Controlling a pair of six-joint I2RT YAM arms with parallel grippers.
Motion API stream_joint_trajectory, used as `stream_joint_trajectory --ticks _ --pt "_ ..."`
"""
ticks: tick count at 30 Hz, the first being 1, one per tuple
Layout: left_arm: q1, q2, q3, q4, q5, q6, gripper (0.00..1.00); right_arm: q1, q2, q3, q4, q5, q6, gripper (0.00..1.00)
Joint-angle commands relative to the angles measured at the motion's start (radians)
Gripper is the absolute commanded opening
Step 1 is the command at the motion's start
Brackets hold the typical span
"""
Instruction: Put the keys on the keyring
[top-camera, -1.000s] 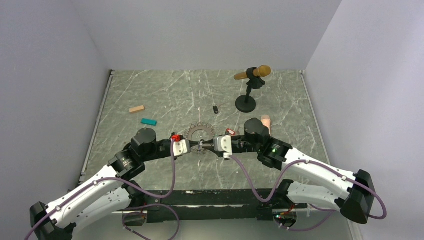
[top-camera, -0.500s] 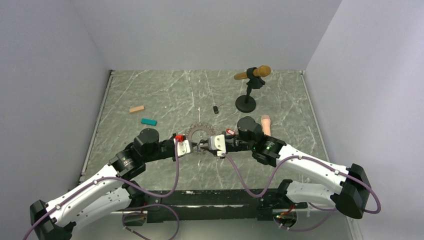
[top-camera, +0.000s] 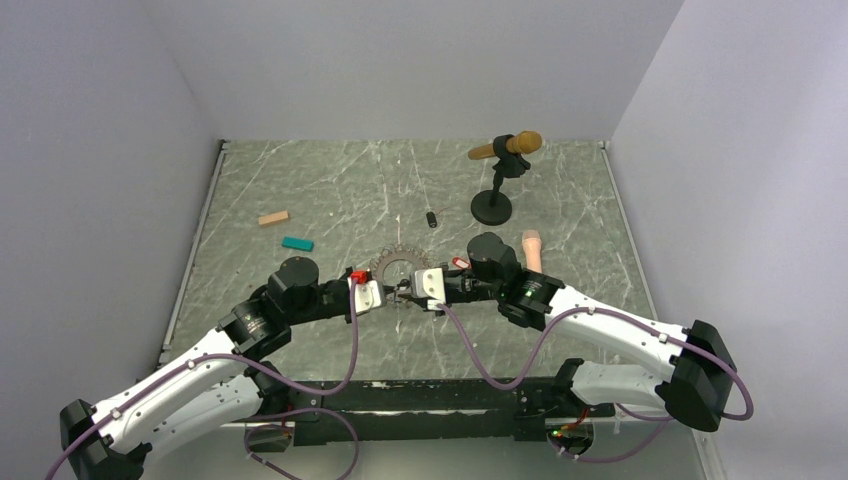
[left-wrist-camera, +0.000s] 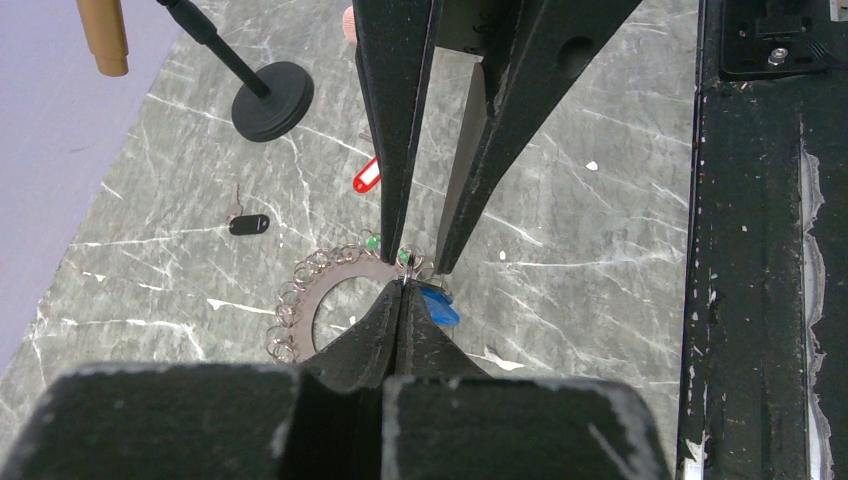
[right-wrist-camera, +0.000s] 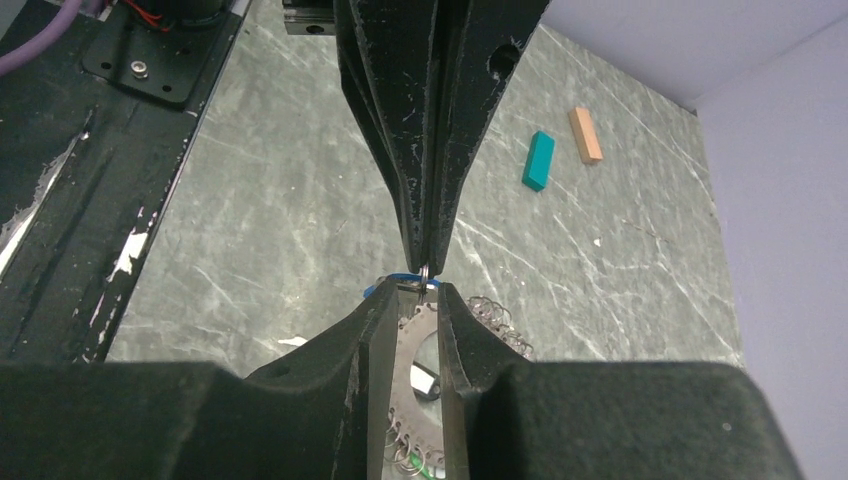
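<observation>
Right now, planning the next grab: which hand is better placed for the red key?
The right hand: only slightly open, with the red key beside it; the left hand is pinched shut at the keyring.

A robotics lab test cell is shown. A marbled table (top-camera: 300, 190) is enclosed by bare walls (top-camera: 400, 60). A cabled left arm (top-camera: 190, 385) and right arm (top-camera: 620, 330) are bolted at its edge.

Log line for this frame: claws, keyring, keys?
left claw shut at rim of grey metal keyring | right claw slightly open, tip-to-tip | blue-tagged key beside tips | red-tagged key apart
</observation>
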Motion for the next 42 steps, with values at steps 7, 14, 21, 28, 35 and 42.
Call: stream_joint_trajectory --ticks 7,14,21,28,35,42 --pt "-0.006 0.007 0.049 0.01 0.009 0.006 0.0 0.004 0.005 0.039 0.063 -0.016 0.019 0.2" --pt "-0.007 0.006 0.049 0.01 0.009 0.004 0.0 0.003 0.008 0.03 0.077 -0.03 0.021 0.1" --pt "-0.007 0.005 0.052 0.013 0.003 -0.002 0.0 0.005 0.011 0.032 0.066 -0.043 0.016 0.0" --pt "0.042 -0.093 0.015 0.078 0.0 -0.067 0.43 -0.001 -0.025 0.017 0.068 -0.027 0.067 0.0" --pt "0.195 -0.296 -0.125 0.327 0.109 -0.161 0.61 -0.044 -0.145 -0.081 0.226 -0.042 0.215 0.0" --pt "0.243 -0.248 -0.131 0.422 0.275 -0.25 0.48 -0.046 -0.25 -0.202 0.457 0.017 0.352 0.0"
